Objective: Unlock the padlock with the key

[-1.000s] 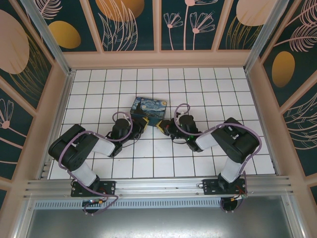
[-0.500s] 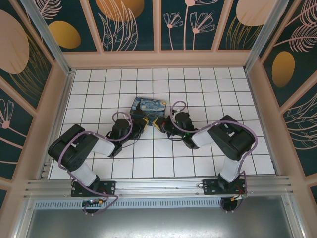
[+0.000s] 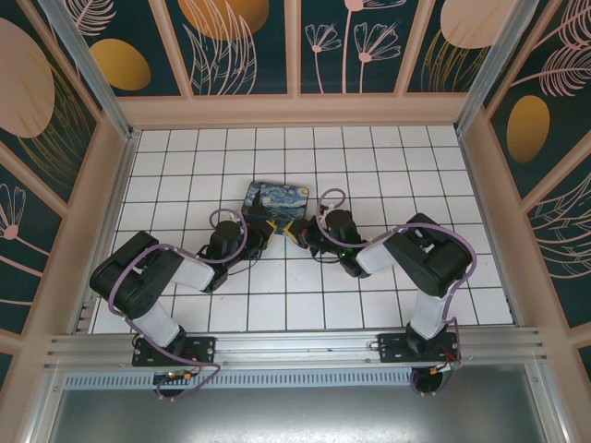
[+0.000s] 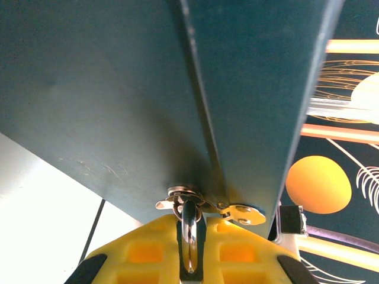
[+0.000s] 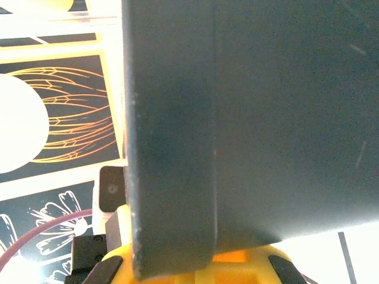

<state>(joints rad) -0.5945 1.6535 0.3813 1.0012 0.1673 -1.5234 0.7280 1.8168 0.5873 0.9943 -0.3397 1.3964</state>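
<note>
At the near edge of the large rectangular box painted in blue and yellow (image 3: 275,201), out on the white tiled table (image 3: 388,166), we find both arms reaching in low. The left gripper (image 3: 266,225) is near the middle of that edge and the right gripper (image 3: 297,231) is just beside it.

From the left wrist, the box's dark teal wall looms overhead, with a small silvery metal hasp (image 4: 180,205) at its lower edge. From that hasp hangs the thin metal shackle of the tiny dark bluish-grey padlock (image 4: 189,236), which drops into the narrow slot between the left gripper's yellow fingers (image 4: 142,248). We judge those jaws to be nearly closed and clamped on the padlock, steadying it.

From the right wrist, the box's dark corner covers most of the gap between the yellow fingers (image 5: 237,259). They stand nearly shut, but we cannot tell whether the tiny silvery key is pinched there.

The trouble we foresee lies in alignment. We cannot see the keyhole, so a key arriving at a slight angle would strike the padlock's body instead of entering. That push could twist the padlock in the left grip or slide the box across the tiles. A thin key could also rotate between the pads or drop. With the two grippers this near each other, a careless approach could knock one against the other.
</note>
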